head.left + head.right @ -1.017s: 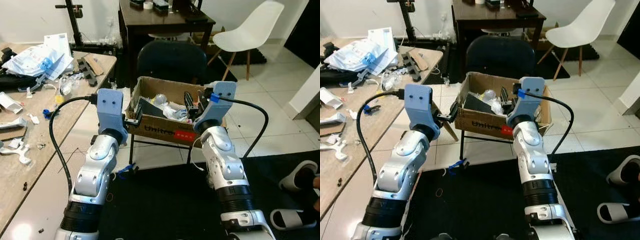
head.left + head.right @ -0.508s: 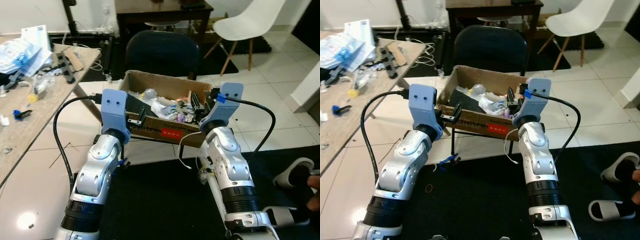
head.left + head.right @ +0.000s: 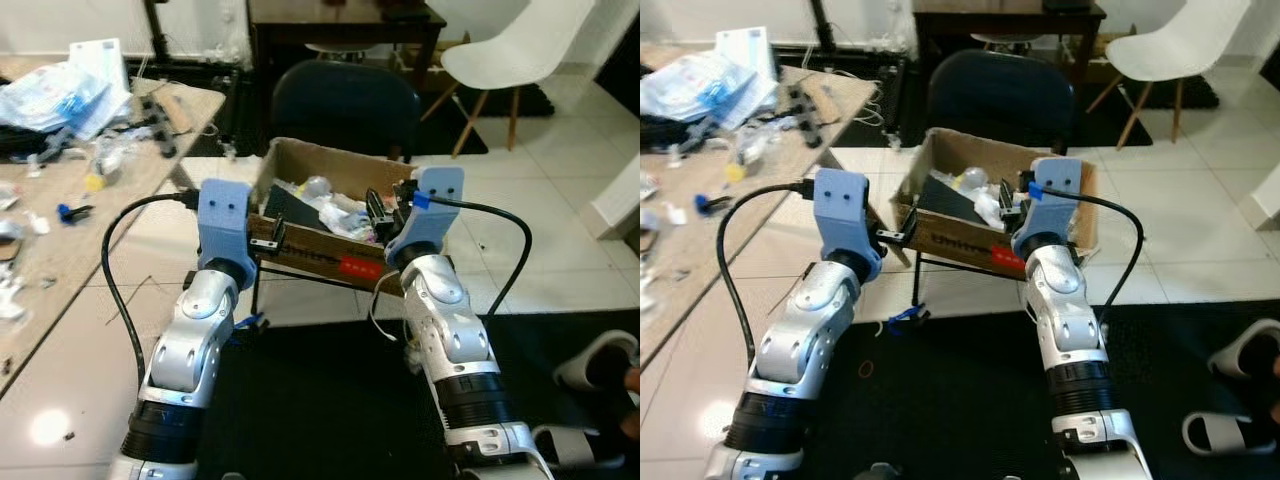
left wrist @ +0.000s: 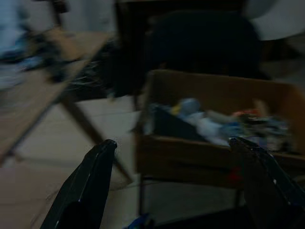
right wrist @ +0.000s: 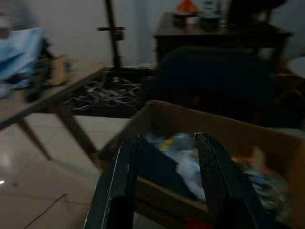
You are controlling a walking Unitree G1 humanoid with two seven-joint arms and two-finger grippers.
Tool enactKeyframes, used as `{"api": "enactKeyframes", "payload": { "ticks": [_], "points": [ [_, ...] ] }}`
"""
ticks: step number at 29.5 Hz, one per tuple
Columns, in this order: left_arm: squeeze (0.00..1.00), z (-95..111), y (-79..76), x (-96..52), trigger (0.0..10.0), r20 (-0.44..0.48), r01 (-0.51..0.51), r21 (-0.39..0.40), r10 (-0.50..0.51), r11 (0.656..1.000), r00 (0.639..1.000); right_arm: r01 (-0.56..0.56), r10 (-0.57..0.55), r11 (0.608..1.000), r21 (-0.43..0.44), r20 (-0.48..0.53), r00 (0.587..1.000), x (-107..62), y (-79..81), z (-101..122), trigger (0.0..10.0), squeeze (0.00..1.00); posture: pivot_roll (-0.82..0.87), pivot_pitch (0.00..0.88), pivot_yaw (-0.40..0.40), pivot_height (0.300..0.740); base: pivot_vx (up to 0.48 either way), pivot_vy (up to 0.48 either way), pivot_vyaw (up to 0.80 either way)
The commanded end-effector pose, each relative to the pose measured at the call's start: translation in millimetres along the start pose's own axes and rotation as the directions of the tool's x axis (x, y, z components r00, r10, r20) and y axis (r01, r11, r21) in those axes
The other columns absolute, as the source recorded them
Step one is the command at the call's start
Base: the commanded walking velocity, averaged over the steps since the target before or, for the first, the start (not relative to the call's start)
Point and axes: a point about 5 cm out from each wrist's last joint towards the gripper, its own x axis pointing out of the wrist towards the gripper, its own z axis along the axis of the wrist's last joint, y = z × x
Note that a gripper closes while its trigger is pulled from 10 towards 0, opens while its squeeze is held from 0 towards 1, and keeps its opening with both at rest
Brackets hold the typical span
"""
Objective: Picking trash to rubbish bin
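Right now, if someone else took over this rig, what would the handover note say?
Left gripper: open, empty, raised before the cardboard box.
Right gripper: fingers apart, nothing between them, pointing at the same box.
The box stands on a dark frame in front of a black chair and already holds mixed trash.
More litter lies on the wooden table to the robot's left.
Left: fetch that litter and drop it in.

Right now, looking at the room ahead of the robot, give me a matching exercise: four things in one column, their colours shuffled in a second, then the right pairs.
Things:
1. cardboard box of trash
2. plastic shell chair
3. padded chair behind the box
4. label on the box front

Colours:
A. white
B. red
C. brown
D. dark navy

Pairs: 1-C, 2-A, 3-D, 4-B
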Motion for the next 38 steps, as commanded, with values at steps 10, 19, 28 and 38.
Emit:
{"api": "enactKeyframes", "payload": {
  "ticks": [10,19,28,38],
  "points": [
    [0.00,-12.5,3.8,-3.8,10.0,-0.061,-0.029,0.007,0.030,1.000,0.998,-0.046,0.045,0.999,-0.019,-0.078,0.996,-8.8,10.2,-18.2,10.0,0.00,0.08,0.128,-0.009,0.740,0.000,0.000,0.80],
    [0.00,-13.5,-1.1,-4.1,10.0,-0.068,-0.010,0.006,0.010,1.000,0.998,-0.047,0.045,0.999,-0.021,-0.092,0.995,-8.9,9.9,-20.6,10.0,0.00,0.07,0.121,-0.012,0.740,0.000,0.000,0.80],
    [0.00,-15.3,-2.0,-4.6,10.0,-0.080,-0.001,0.004,0.001,1.000,0.997,-0.043,0.041,0.999,-0.024,-0.100,0.994,-10.3,8.0,-22.1,10.0,0.00,0.07,0.121,-0.012,0.740,0.000,0.000,0.80],
    [0.00,-21.2,-4.9,-6.6,10.0,-0.134,0.031,0.017,-0.029,0.999,0.991,-0.035,0.031,0.999,-0.027,-0.118,0.993,-11.7,6.8,-24.9,10.0,0.00,0.08,0.137,-0.010,0.740,0.000,0.000,0.80]
  ]
}}
